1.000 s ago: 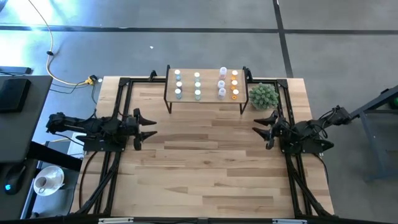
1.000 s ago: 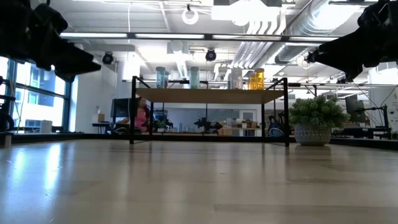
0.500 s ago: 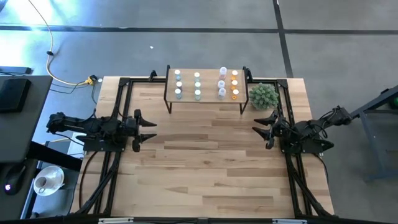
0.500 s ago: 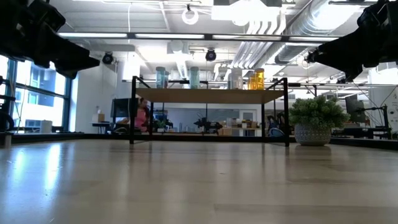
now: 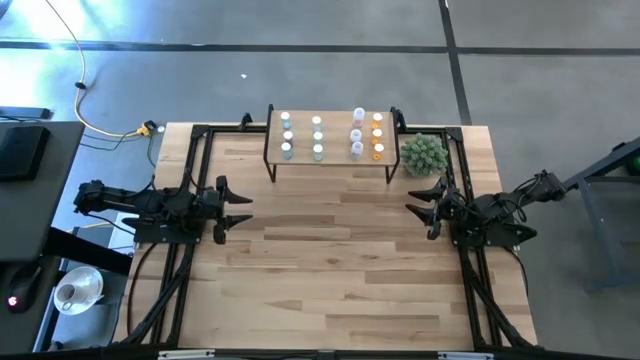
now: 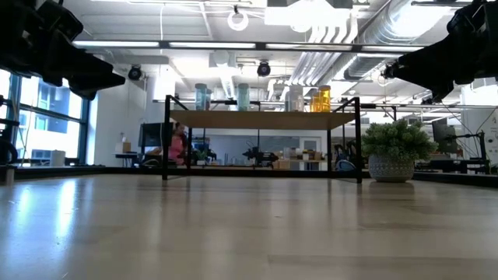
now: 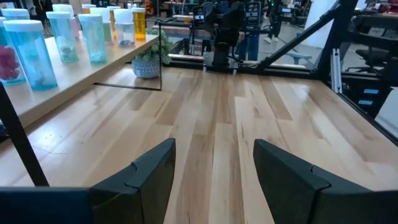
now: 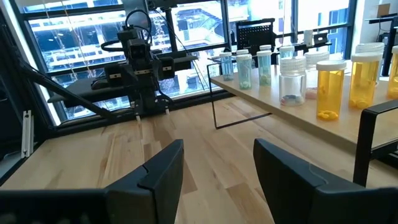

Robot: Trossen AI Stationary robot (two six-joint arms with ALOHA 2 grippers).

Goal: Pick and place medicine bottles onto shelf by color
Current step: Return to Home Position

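Observation:
The shelf (image 5: pixel 330 160), a small light-wood board on thin black legs, stands at the table's far middle. The medicine bottles (image 5: pixel 330 136) stand upright on it in rows by colour: blue at the left (image 7: pixel 28 53), then green, clear, and orange at the right (image 8: pixel 329 87). My left gripper (image 5: pixel 240 207) is open and empty above the table's left side. My right gripper (image 5: pixel 418 205) is open and empty above the right side. Both point toward the table's middle.
A spiky green plant ball in a pot (image 5: pixel 424 153) stands just right of the shelf, near my right gripper. Black frame rails (image 5: pixel 190 170) run along the table's left and right sides. The plank tabletop (image 5: pixel 330 260) between the arms lies bare.

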